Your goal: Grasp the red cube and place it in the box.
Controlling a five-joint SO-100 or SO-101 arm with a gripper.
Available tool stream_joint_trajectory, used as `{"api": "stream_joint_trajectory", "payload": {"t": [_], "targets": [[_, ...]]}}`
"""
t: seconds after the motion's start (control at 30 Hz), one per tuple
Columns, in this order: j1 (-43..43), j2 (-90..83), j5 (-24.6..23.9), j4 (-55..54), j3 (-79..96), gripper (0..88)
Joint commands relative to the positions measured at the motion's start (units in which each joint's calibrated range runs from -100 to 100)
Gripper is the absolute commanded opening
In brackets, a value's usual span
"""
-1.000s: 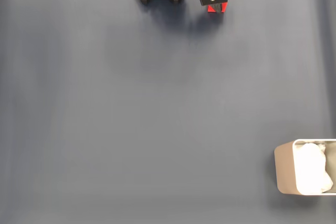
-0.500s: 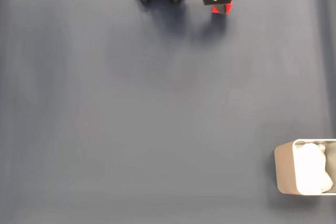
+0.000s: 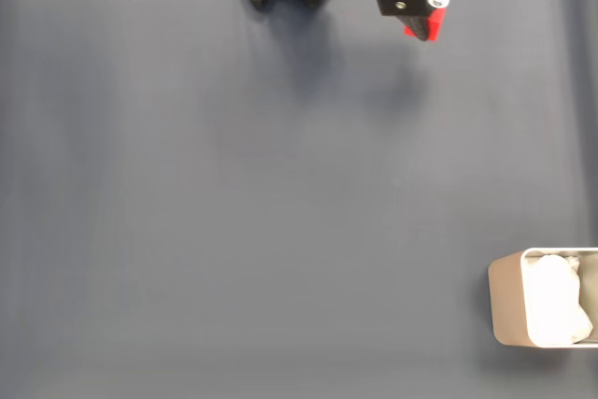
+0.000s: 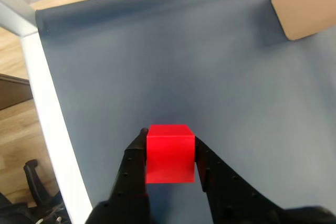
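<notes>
Two black fingers [image 4: 137, 156] pinch one red cube [image 4: 169, 153] between them, raised above a dark blue-grey surface [image 3: 280, 193]. In the fixed view the gripper [image 3: 422, 25] sits near one o'clock, and one plastic box [image 3: 507, 301], lined with white paper, sits near four o'clock. In the wrist view, a white edge strip [image 4: 50, 119] and wooden floor [image 4: 16, 145] border the surface.

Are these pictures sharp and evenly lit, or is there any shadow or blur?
Fixed view: soft, even light, a faint shadow on the dark mat below the gripper, and the box is cut off by the frame edge. Wrist view: the red cube is crisp and bright between the jaws, with no glare.
</notes>
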Motion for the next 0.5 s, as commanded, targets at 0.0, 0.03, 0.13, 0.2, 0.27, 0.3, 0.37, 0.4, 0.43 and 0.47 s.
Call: {"api": "stream_joint_trajectory", "payload": {"t": [0.0, 0.03, 0.13, 0.2, 0.27, 0.3, 0.37, 0.4, 0.43, 0.47], "targets": [[3.02, 4.42, 0.1, -2.12, -6.88, 1.5], [3.73, 5.55, 0.05, -2.53, -7.98, 1.5], [5.93, 9.19, -0.05, -3.35, -11.9, 1.4], [7.5, 11.61, -0.15, -4.0, -14.64, 1.4], [9.06, 14.13, -0.34, -4.49, -17.47, 1.4], [9.84, 15.34, -0.39, -4.58, -18.84, 1.4], [11.19, 17.68, -0.49, -5.07, -21.57, 1.4], [11.76, 18.81, -0.54, -5.31, -22.85, 1.4], [12.32, 19.93, -0.63, -5.48, -24.13, 1.4], [12.96, 21.15, -0.73, -5.64, -25.59, 1.4]]}}
